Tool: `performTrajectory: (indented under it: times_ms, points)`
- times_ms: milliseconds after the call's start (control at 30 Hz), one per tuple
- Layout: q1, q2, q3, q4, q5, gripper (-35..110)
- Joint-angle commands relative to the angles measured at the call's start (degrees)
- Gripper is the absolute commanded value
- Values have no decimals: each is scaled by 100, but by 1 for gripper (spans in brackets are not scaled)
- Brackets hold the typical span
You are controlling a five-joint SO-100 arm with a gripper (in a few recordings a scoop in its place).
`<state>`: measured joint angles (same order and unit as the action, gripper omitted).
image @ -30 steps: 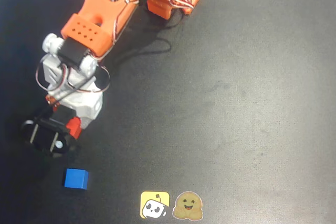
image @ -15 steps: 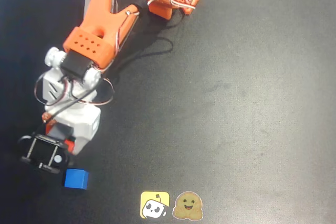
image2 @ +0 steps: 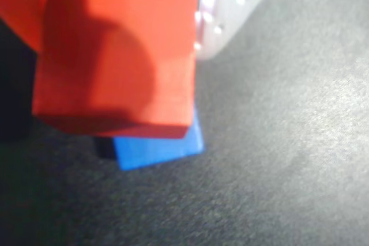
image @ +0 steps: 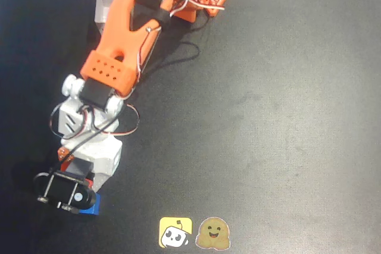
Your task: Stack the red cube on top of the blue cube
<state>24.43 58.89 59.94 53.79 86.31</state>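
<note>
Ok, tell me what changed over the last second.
In the overhead view the arm swung down the picture, carrying the end effector from above and left of the blue cube to over it, so it now covers most of the cube. The wrist view shows the red cube held over the blue one. The blue cube and the two stickers stayed put.

We look straight down on the worktop [image: 268,117]; our wrist view sits close above the blue cube [image2: 158,145], which both views share [image: 94,208].
</note>
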Motion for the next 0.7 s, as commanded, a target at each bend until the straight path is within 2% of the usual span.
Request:
performTrajectory:
  times_ms: [0,667]
  points:
    - [0,-18,-325,-176,18,0]
    - [-105,-589,-589,-316,18,0]
